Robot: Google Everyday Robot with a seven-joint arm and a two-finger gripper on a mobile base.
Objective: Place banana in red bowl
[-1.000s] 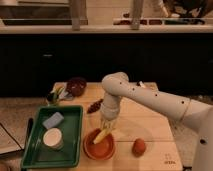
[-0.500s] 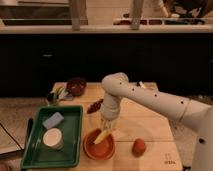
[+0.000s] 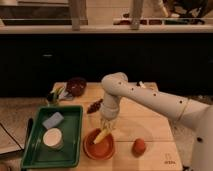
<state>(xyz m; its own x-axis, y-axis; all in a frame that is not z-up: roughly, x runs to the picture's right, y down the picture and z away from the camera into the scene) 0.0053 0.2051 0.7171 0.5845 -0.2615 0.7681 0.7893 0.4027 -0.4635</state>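
**A:** Where is the gripper [image 3: 106,129] sitting right now?

**B:** It is hanging at a slant over the red bowl [image 3: 99,145], at the end of the white arm [image 3: 150,100] that is reaching in from the right of the bowl. The jaws are closed narrowly on the upper end of the banana [image 3: 102,135].

**A:** And the banana itself?

**B:** It is tilting, pale yellow, with its lower end pointing down into the bowl's hollow, toward the left part of it. Whether that tip is touching the bowl's floor, I cannot tell.

**A:** What is lying around the red bowl?

**B:** Everything is resting on the wooden desk [image 3: 150,125]. Just left of the bowl, a green tray [image 3: 37,155] is holding a round white container [image 3: 52,138] and a blue-grey block [image 3: 53,120] behind it (a sponge, by the look of it). To the right of the bowl, a little apart from it, a round orange-red fruit [image 3: 139,146] is sitting on the bare wood.

**A:** Anything farther back?

**B:** Behind the bowl and to its left, a smaller dark maroon bowl [image 3: 76,86] is standing near the desk's far edge, with a greenish packet [image 3: 56,95] just beside it. A small dark reddish item [image 3: 94,106] is lying between the maroon bowl and the red one, close to the arm.
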